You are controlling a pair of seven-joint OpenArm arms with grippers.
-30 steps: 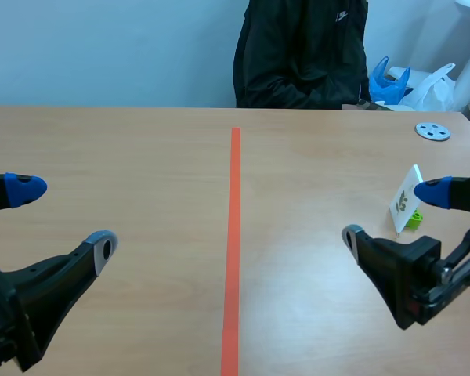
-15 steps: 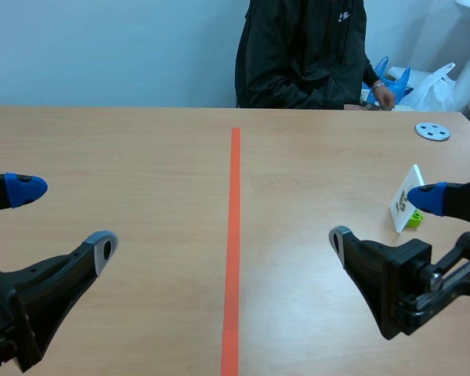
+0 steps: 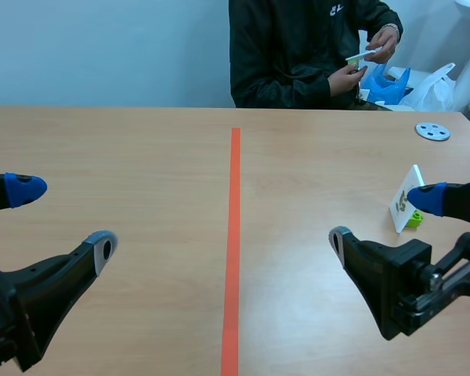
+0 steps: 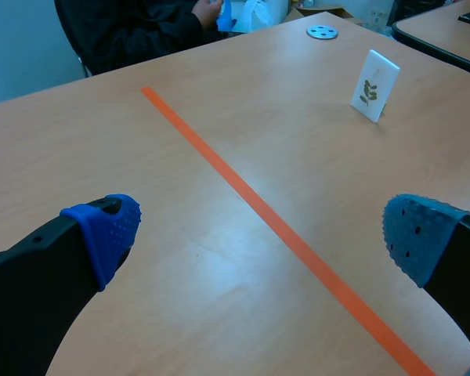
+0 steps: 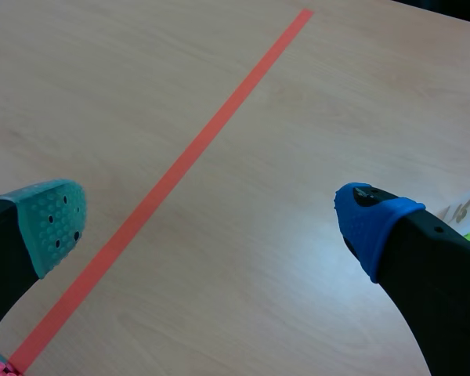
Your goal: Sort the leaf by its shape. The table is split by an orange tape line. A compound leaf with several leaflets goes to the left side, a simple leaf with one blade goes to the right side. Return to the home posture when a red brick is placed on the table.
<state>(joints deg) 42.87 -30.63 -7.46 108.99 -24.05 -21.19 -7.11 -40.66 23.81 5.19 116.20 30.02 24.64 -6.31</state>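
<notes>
Scene view: left end effector [image 3: 63, 218] spread, left of the line [image 3: 233, 235]; right end effector [image 3: 384, 217] spread, right of it; leaf card [image 3: 406, 200] upright on the counter [image 3: 141, 157], right side, just beyond the right end effector.
Left wrist view: fingers apart, empty; leaf card [image 4: 374, 95] well ahead, across the line.
Right wrist view: fingers apart, empty; line passing beneath.

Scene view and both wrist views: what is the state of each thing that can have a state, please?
left claw: open, holding nothing.
right claw: open, holding nothing.
leaf card: standing, propped in a green holder, on the right side of the tape line.
grey disc: lying flat on the table, at the far right.
small white item: held off the table in the person's hands.
</notes>
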